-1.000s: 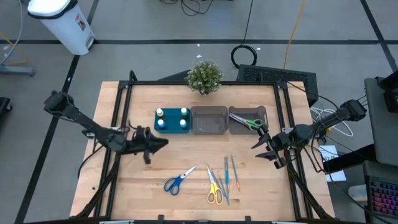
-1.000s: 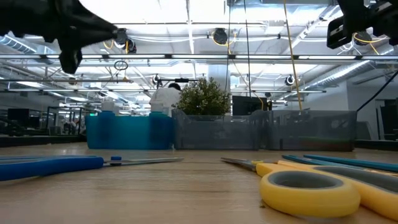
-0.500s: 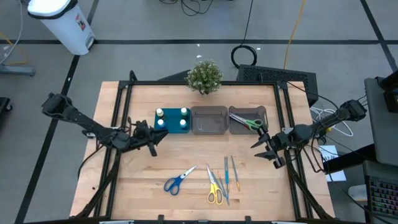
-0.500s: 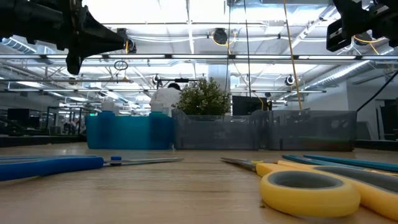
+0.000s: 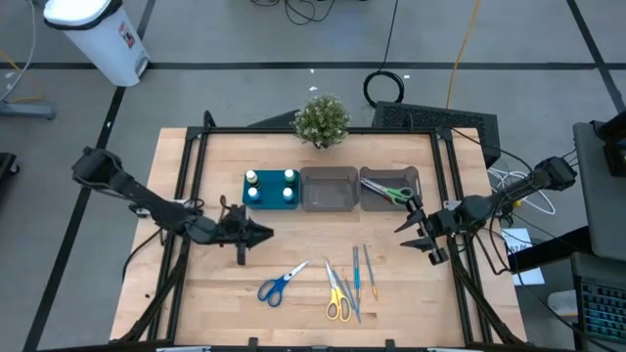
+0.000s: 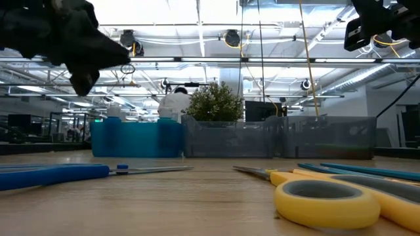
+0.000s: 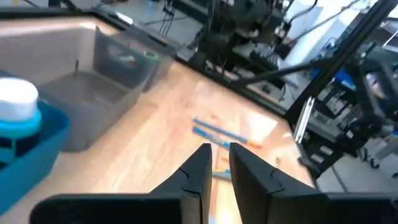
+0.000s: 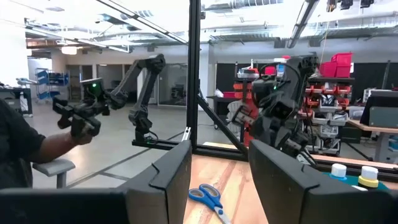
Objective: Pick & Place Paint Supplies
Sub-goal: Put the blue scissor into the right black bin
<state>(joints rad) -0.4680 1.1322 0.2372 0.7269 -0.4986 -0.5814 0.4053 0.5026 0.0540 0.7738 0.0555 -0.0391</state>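
Wooden tabletop [image 5: 293, 249] is being lit by a bright workshop, with a white bin sitting on the floor at the upper left of the high view. Left of centre, the left gripper [image 5: 262, 234] is being held above the wood, its fingers nearly pressed together with only a slim gap, nothing pinched. Just above it, the teal tray [image 5: 271, 190] is carrying the white-capped bottles [image 5: 251, 177]. At lower centre, the blue-handled scissors [image 5: 279, 285], yellow-handled scissors [image 5: 337, 298] and blue sticks [image 5: 370, 267] are lying flat. Green-handled scissors [image 5: 391, 192] are sitting in the right grey bin [image 5: 416, 186]. At right, the right gripper [image 5: 415, 236] is being held spread, empty.
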